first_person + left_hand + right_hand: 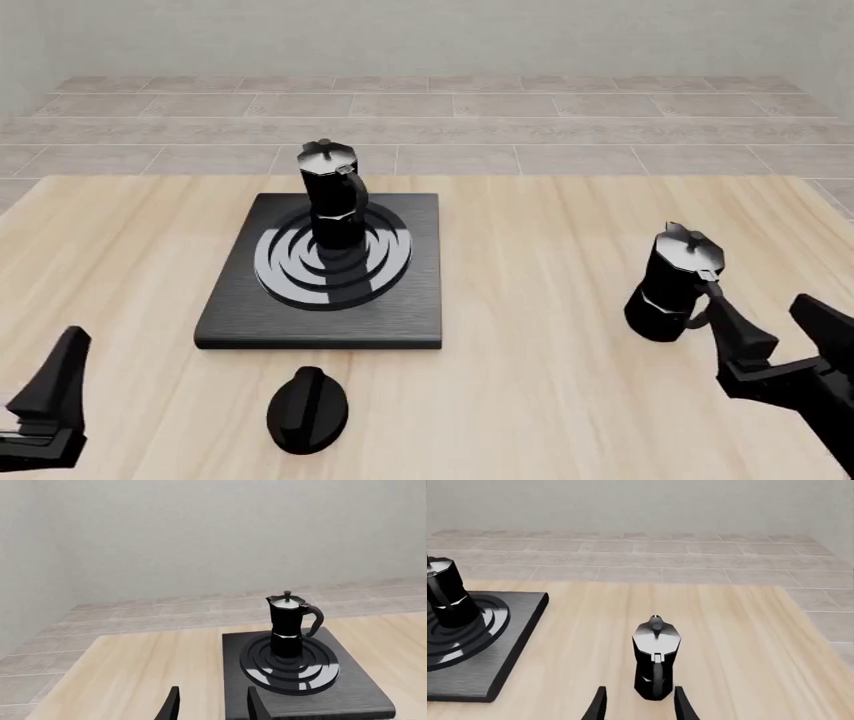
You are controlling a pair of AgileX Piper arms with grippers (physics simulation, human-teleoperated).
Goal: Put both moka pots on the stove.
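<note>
One moka pot (331,195) stands upright on the burner rings of the stove (400,315), also seen as the moka pot (290,625) on the stove (360,695) from the left wrist. The other moka pot (671,283) stands on the bare table at the right, handle toward my right gripper (781,328). That gripper is open, its fingertips still well short of the pot (656,655) and its handle. My left gripper (213,707) is open and holds nothing, low at the near left (47,400), well back from the stove.
A small black oval knob (307,408) lies on the wooden table (534,250) in front of the stove. Beyond the table's far edge is a tiled floor and a pale wall. The stove's corner (487,645) with its pot (444,597) shows in the right wrist view.
</note>
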